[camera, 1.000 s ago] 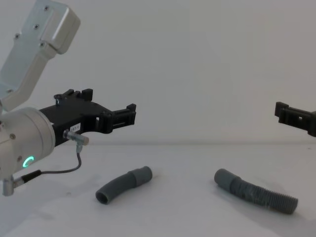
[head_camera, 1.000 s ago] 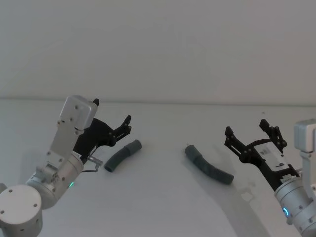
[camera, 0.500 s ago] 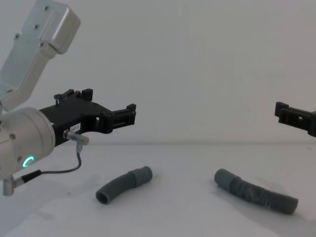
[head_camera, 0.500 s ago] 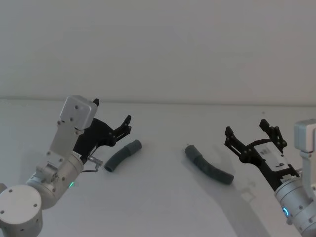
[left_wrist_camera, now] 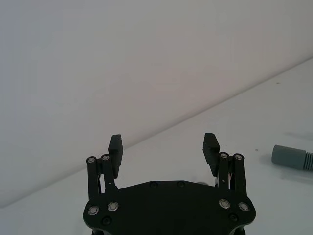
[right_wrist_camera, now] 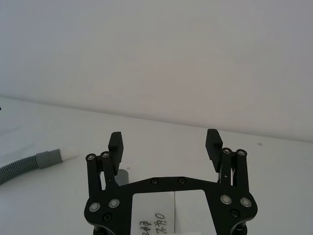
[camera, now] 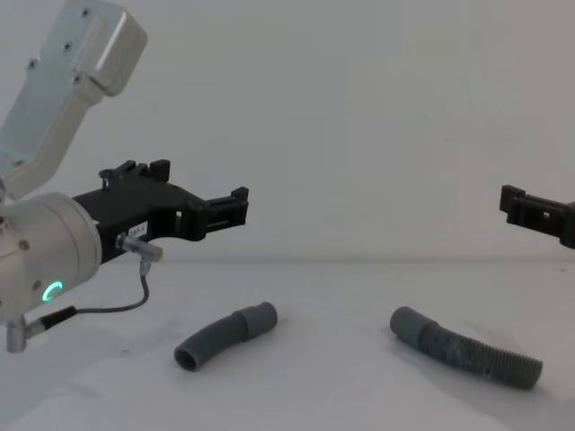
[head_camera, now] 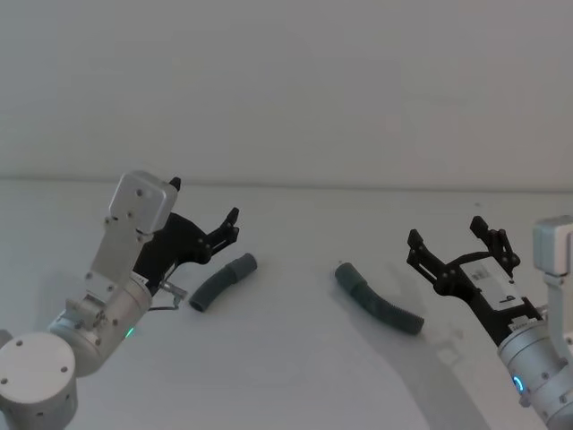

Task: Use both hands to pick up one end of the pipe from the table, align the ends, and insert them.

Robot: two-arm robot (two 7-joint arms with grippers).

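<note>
While left end effector [head_camera: 204, 200] and right end effector [head_camera: 446, 231] gape, short pipe [head_camera: 222, 281] and long pipe [head_camera: 378, 299] aim cuffs [head_camera: 246, 262] inward.

Dark grey short pipe [head_camera: 222, 280], dark grey ribbed longer pipe [head_camera: 380, 302], white table [head_camera: 295, 376]

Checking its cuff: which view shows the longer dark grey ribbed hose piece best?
Chest view: the longer dark grey ribbed hose piece lies whole, side-on, large. Head view shows it smaller; wrist views catch just its cuffed end.
</note>
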